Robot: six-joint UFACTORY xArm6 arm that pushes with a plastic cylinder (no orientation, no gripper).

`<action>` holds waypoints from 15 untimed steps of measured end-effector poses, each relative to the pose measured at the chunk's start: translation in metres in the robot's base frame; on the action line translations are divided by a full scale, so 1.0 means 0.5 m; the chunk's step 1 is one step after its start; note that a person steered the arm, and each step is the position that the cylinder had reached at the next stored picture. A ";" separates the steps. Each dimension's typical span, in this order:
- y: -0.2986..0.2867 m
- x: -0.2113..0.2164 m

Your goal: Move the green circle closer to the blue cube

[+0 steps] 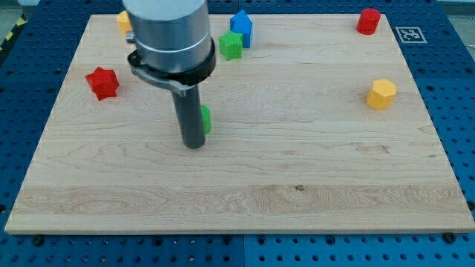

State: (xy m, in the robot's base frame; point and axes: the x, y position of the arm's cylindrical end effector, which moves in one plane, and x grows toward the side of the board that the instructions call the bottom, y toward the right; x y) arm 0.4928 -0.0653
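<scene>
Contact first: keep my tip (194,145), which has no jaws and holds nothing, pressed behind the green circle (205,119), steering toward the blue cube (242,27).

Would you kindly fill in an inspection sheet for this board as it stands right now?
Surface: wooden board on a blue perforated base.
Job's things: green circle, mostly hidden behind the rod; blue cube near the view's top, a green star block touching it.
Clutter: red star block at the view's left; red block at top right; yellow hexagonal block at right; a yellow block half hidden behind the arm.
Hand: none fitted; my tip sits against the green circle's left side.
Cables: nothing seen.
Surroundings: marker tag beside the board's top right corner.
</scene>
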 end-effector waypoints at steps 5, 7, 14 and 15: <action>-0.026 -0.044; -0.028 -0.060; 0.160 -0.200; 0.207 -0.200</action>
State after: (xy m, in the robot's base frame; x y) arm 0.3930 0.0381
